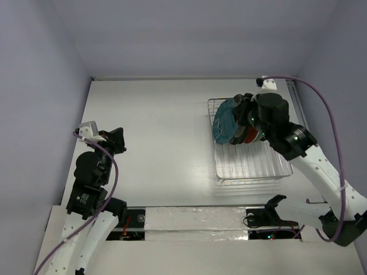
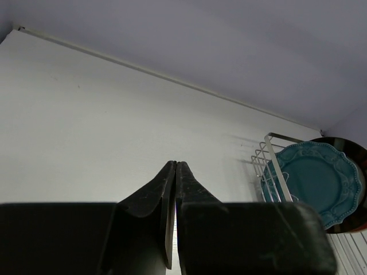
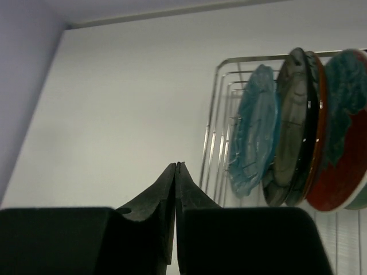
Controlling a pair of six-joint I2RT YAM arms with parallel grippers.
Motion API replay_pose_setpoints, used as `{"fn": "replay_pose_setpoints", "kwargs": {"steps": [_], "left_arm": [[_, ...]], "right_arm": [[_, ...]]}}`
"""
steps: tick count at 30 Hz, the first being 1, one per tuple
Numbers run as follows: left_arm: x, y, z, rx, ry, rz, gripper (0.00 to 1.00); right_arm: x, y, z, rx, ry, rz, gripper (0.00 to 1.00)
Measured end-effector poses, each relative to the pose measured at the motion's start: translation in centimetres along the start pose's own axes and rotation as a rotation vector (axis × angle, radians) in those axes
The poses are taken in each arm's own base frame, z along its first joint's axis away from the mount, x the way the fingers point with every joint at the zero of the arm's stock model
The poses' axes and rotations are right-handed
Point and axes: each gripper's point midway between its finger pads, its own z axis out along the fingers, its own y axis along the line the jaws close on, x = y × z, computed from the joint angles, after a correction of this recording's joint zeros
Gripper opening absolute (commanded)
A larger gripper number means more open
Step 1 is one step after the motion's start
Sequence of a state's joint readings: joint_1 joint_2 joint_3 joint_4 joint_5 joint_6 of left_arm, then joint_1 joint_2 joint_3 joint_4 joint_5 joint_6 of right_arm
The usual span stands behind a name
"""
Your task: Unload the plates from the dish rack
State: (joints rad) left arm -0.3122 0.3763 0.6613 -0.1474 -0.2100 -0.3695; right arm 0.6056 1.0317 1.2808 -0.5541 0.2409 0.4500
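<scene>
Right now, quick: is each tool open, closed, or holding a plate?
Left tool: closed, holding nothing.
Right tool: closed, holding nothing.

Shows a white matte table [image 1: 155, 143] filling the middle, boxed in on three sides. Meets a pale lavender-grey back wall [image 1: 189, 34] along a thin light trim strip [image 1: 172, 78]. Runs against a left wall [image 1: 34, 114] and a right wall [image 1: 338, 51] of the same plain tint. Carries soft, even light, with faint shadows only. Ends at the near edge in a crinkled white band [image 1: 195, 219], possibly taped sheeting.
</scene>
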Motion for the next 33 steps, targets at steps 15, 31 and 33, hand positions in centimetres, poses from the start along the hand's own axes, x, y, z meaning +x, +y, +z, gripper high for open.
{"fn": "replay_pose_setpoints", "kwargs": {"steps": [15,31,33], "left_arm": [[0.6,0.2,0.3,-0.011,0.024,0.003,0.32],[0.6,0.2,0.3,-0.011,0.024,0.002,0.36],[0.6,0.2,0.3,-0.011,0.024,0.002,0.36]], "right_arm": [[5.1,-6.8,7.5,0.441,0.164,-0.189,0.48],[7.4,-11.4,9.6,0.602,0.225,-0.222,0.46],[8.0,-11.6,10.1,0.596,0.233,-0.220,0.45]]}}
